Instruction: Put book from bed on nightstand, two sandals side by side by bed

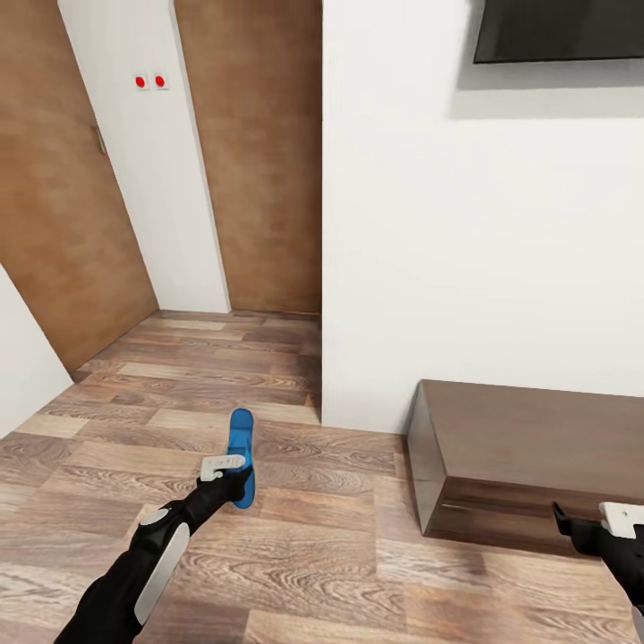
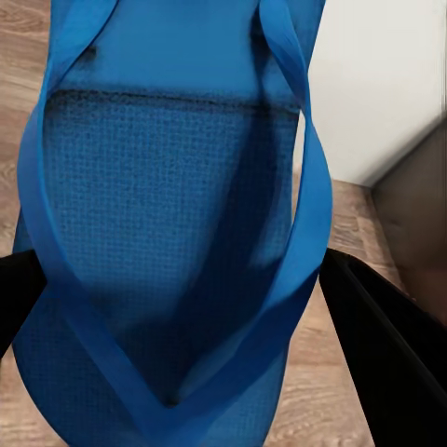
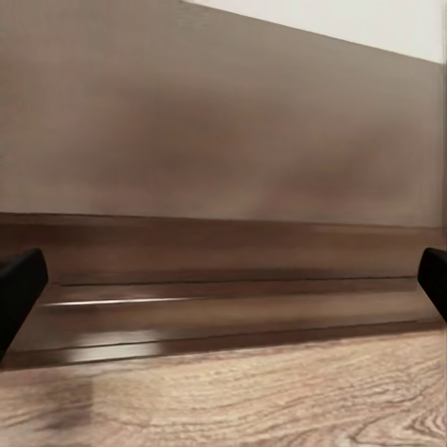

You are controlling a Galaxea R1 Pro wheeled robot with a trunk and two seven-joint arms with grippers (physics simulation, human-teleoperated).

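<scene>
The left gripper [image 1: 234, 476] is out in front of the robot, above the wood-plank floor [image 1: 295, 546], and it is clamped on a bright blue sandal [image 1: 241, 452]. The flip-flop stands on edge in the head view, one end pointing away toward the wall, the other tucked down into the gripper. From the left wrist the sandal [image 2: 172, 233] looms huge between the two black fingers [image 2: 386, 354], thong straps running down to a point, textured footbed plain to see (one finger on each side, pressed against the sole's edges).

Over on the other side, the right gripper [image 1: 581, 528] hangs low at the corner of the head view, just in front of a low dark brown cabinet [image 1: 528, 447] that sits against the white wall [image 1: 429, 224]. Its fingers are spread wide with nothing between them: in the right wrist view the two black fingertips [image 3: 19, 289] sit at opposite edges, and the cabinet's glossy front [image 3: 233, 298] and a strip of floor show in the gap.

Up on the wall above the cabinet, the lower edge of a dark screen [image 1: 559, 31]. Off to the left, two wooden doors [image 1: 259, 152] and a pair of red-dotted wall switches [image 1: 150, 81].
</scene>
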